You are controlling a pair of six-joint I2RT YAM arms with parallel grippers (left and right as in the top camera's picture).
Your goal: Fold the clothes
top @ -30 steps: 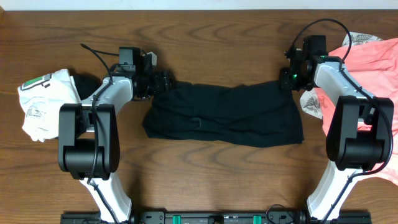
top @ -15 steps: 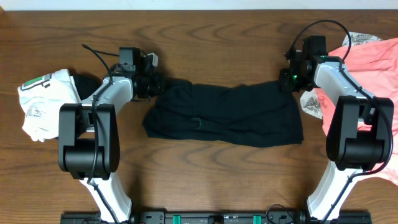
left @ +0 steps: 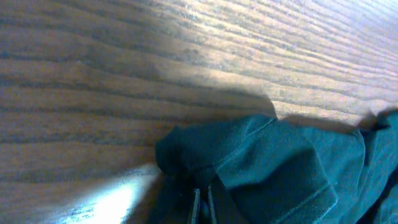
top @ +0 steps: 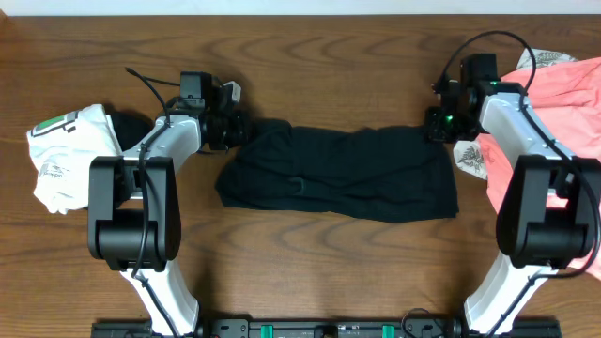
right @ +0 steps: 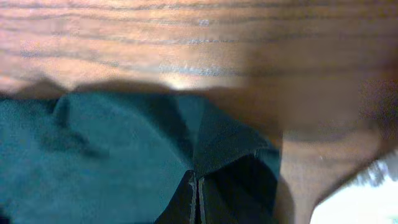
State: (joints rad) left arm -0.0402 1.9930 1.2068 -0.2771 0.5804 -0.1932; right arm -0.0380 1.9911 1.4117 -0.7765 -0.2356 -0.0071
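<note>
Two grippers pinched on one black shirt

Two arms reach in from either side of the brown wood-grain table. Between them a plain black shirt of soft, limp fabric lies spread flat as a wide, rumpled band across the middle of the table.

The left gripper sits at the shirt's far left corner. In the left wrist view its jaws stand nearly together, with a bunched fold of the dark cloth caught between them. The cloth rises in a small ridge just above the fingertips, with bare wood beyond it.

The right gripper sits at the far right corner of the same shirt. In the right wrist view its jaws are pressed tight, leaving only a thin line between them, and a peaked fold of the black fabric is clamped there.

A crumpled white cloth garment with green print lies at the left edge of the table, well apart from the shirt. A second small black cloth piece lies against its right side, partly under the left arm. A salmon-pink fabric garment lies heaped at the right edge, and a pale printed cloth shows just beside the right arm.
</note>
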